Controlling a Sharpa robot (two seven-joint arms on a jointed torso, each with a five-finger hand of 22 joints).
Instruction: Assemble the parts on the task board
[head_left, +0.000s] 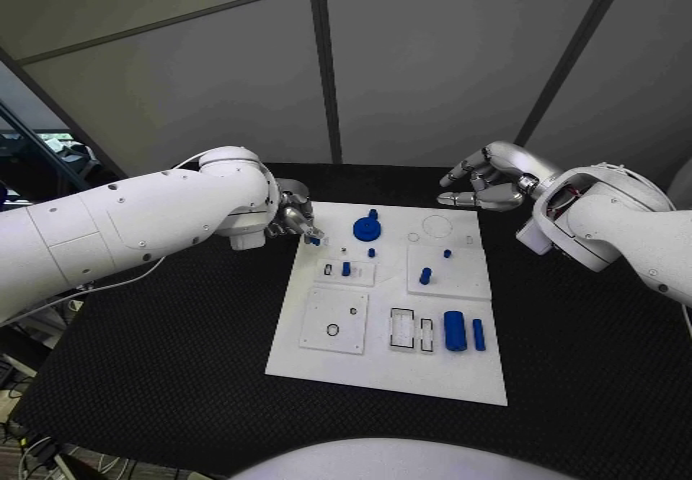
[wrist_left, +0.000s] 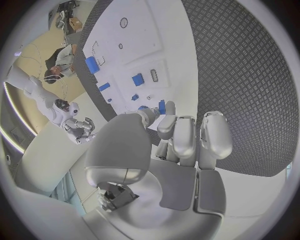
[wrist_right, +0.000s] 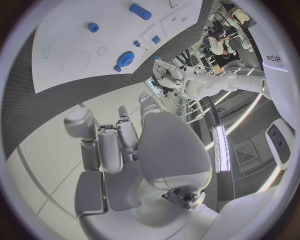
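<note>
A black, ribbed table (head_left: 159, 380) stands before grey panelled walls, and the white task board (head_left: 378, 375) lies in its middle, well apart from the table's edges. The left arm reaches in to the board's far left corner, where the left hand (head_left: 293, 218) has its fingers (wrist_left: 178, 135) curled together over a small blue part (head_left: 313, 240) at their tips; it looks pinched there, just above the board. The right hand (head_left: 490, 178) hovers beyond the board's far right corner, fingers (wrist_right: 109, 145) bent loosely inward with nothing in them. Of the parts, the blue gear (head_left: 368, 229) already sits at the board's far middle. The large blue cylinder (head_left: 454, 330) and the slim blue bar (head_left: 479, 334) lie loose near the right edge, beside two empty rectangular slots (head_left: 413, 330). A blue peg (head_left: 426, 275) lies or stands on the right-hand plate, and another blue peg stands on the left-hand plate. By my judgement the work is early: the round hole (head_left: 333, 329) and the slots are unfilled, and most pieces remain to be seated.
</note>
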